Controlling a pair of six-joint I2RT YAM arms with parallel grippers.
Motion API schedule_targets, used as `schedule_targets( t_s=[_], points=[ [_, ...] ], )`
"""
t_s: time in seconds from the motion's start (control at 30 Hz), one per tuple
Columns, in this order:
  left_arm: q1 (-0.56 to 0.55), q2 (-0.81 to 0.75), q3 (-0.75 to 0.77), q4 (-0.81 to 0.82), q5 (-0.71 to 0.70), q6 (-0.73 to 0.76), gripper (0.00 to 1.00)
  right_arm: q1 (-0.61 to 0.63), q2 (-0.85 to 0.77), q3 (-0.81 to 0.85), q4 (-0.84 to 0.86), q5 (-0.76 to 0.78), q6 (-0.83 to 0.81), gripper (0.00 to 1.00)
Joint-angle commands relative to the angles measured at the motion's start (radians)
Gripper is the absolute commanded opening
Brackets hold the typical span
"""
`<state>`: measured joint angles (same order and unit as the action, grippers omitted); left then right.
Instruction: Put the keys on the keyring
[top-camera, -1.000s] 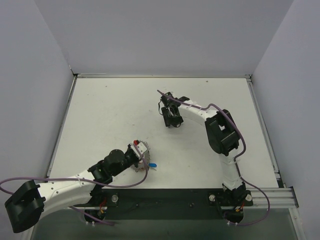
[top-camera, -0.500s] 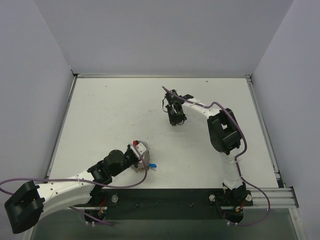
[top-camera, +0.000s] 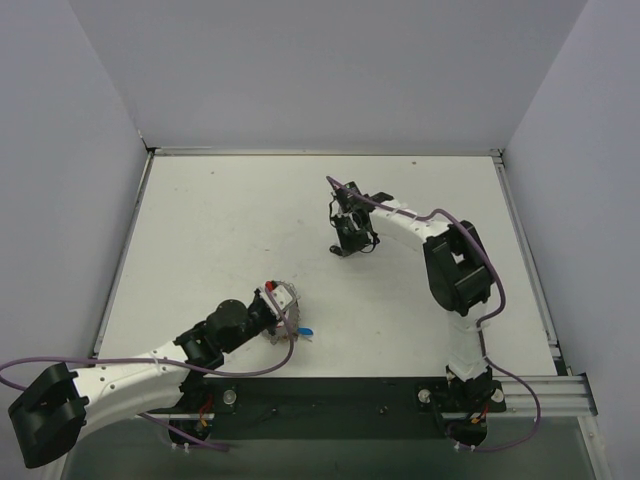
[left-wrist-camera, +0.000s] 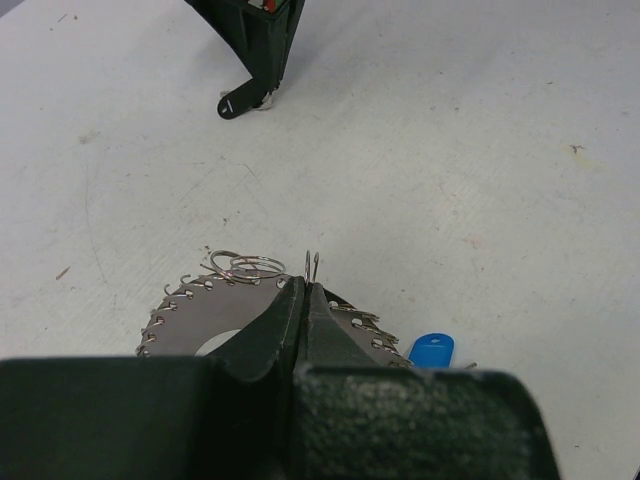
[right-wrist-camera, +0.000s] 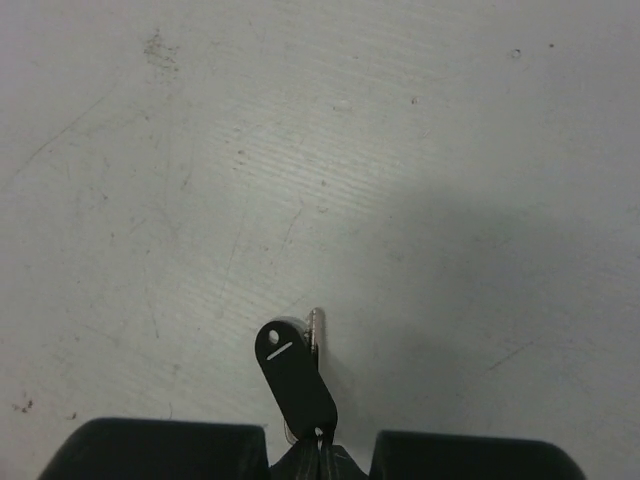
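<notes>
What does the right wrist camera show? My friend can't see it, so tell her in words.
The right gripper, shut, pinches the end of a small black key, which sticks out over a scuffed white table. A sliver of the key's silver blade peeks out beside its black plastic head.

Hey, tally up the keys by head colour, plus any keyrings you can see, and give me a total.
black-headed key: 1
blue-headed key: 1
keyring: 1
total: 3
</notes>
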<state>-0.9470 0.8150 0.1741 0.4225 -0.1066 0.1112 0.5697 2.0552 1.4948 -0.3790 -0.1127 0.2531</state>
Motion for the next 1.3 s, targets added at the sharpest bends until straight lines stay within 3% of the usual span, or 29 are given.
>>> schedule_targets(
  t_s=[0.0,0.23,0.43,0.6,0.83,1.27],
  points=[
    [0.004,-0.022,0.008,0.058,0.004,-0.005,0.0,0.002,-0.122,-0.039,-0.017,-0.08,-0.083,0.0],
    [0.004,-0.04,0.016,0.035,0.015,0.005,0.0,0.001,-0.262,-0.128,-0.004,-0.208,-0.227,0.0],
    [0.002,-0.036,0.015,0.038,0.031,0.013,0.0,0.002,-0.354,-0.183,-0.054,-0.404,-0.362,0.0],
    [-0.001,-0.008,0.024,0.05,0.064,0.021,0.0,0.021,-0.382,-0.199,-0.072,-0.641,-0.434,0.0],
    [-0.003,0.015,0.041,0.056,0.074,0.035,0.0,0.058,-0.368,-0.165,-0.11,-0.833,-0.508,0.0],
    [-0.004,0.046,0.062,0.084,0.079,0.045,0.0,0.15,-0.33,-0.142,-0.147,-0.852,-0.5,0.0]
  ],
)
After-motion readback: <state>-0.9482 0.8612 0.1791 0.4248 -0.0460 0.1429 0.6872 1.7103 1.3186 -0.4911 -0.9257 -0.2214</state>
